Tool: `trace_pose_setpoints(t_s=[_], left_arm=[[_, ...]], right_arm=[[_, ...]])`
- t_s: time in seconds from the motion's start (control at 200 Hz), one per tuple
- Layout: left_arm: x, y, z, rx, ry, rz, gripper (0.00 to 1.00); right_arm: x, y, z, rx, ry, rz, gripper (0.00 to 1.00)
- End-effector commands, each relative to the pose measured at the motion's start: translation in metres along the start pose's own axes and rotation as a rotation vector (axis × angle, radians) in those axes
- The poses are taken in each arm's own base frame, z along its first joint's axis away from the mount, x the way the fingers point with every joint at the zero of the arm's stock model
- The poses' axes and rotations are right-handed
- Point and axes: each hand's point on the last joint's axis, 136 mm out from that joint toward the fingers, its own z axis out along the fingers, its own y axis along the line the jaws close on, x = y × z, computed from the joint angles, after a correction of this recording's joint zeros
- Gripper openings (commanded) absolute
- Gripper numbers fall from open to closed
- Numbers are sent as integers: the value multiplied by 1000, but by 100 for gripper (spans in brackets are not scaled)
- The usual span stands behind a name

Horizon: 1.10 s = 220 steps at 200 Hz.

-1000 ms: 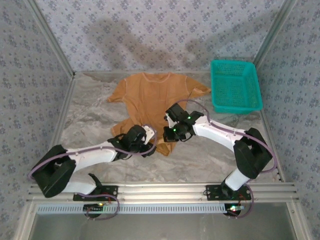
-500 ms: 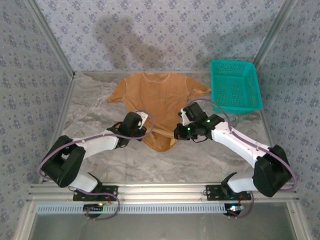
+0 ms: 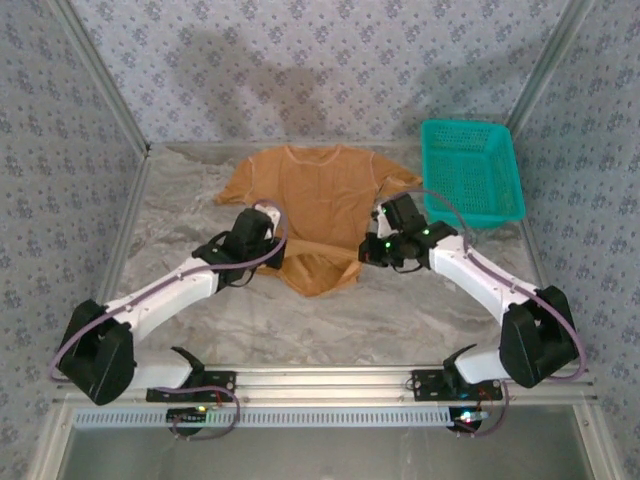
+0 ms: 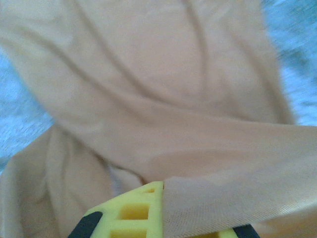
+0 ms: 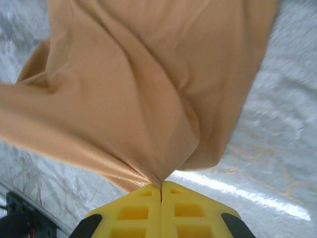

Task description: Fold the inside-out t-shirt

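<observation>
Caramel-brown cloth is pinched by both grippers. The near hem of the t-shirt (image 3: 310,190) is held off the table (image 3: 180,300), one corner clamped in the left gripper (image 3: 268,238) and the other in the right gripper (image 3: 372,250). In the right wrist view the yellow fingers (image 5: 133,208) are seen pressed together on a fold of fabric. In the left wrist view the cloth is draped over one finger and nipped at its tip.

The shirt is laid with its long axis running near to far, collar at the far edge and sleeves spread to either side. The upper body lies flat beyond the grippers, and the hem is stretched crosswise between them, sagging in the middle. The collar end lies straight ahead of both grippers, about equally far from each. The fold is judged to call for the left corner to be carried forward alone, while the right gripper lets go.
</observation>
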Motion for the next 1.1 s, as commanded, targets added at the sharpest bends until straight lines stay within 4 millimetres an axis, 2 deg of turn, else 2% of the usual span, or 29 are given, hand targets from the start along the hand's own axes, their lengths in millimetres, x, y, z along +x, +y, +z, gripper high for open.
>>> trace_pose_setpoints(t_s=[0.0,0.075,0.1,0.12,0.2,0.295,0.405,0.48,0.5,0.535,0.64,0.67,0.69,0.725,0.82,0.919,0.984,1.029,1.094], left_arm=[[-29,-31,-30,51,-14,-58,0],[-36,-51,-33,105,16,-76,0],[-39,-55,-34,112,22,-86,0],[-42,-58,-33,117,26,-93,0],[-50,-66,-29,136,28,-120,0],[-60,-74,-19,154,30,-158,0],[-61,-90,-1,202,87,-217,0],[-61,-99,10,222,125,-252,0],[-61,-101,13,228,134,-257,0],[-61,-103,18,232,143,-266,0],[-67,-104,24,218,151,-273,0],[-69,-103,24,208,153,-274,0],[-70,-101,24,200,156,-275,0],[-73,-99,24,189,159,-278,0],[-81,-94,22,175,158,-288,0],[-88,-89,20,163,150,-298,0],[-92,-87,17,162,143,-300,0],[-95,-87,15,162,138,-300,0],[-99,-86,11,157,134,-303,0]], right_arm=[[-31,-15,-31,64,-55,12,0],[-52,-23,-49,89,-94,23,0],[-53,-31,-50,109,-91,36,0],[-66,-29,-59,111,-121,32,0],[-78,-46,-64,165,-127,54,0],[-81,-68,-54,251,-92,79,0],[-77,-100,-36,384,-54,122,0],[-70,-110,-28,443,-38,138,0],[-69,-110,-28,450,-39,139,4],[-67,-107,-28,450,-46,132,13],[-53,-86,-31,415,-69,74,28],[-51,-78,-35,410,-80,54,30],[-38,-81,-32,423,-56,50,31],[-27,-77,-33,422,-53,34,32],[1,-52,-25,351,-63,-1,33],[28,-9,3,166,-73,-33,32],[39,15,26,78,-74,-41,28],[42,27,42,49,-69,-58,24],[35,41,64,43,-80,-67,18]])
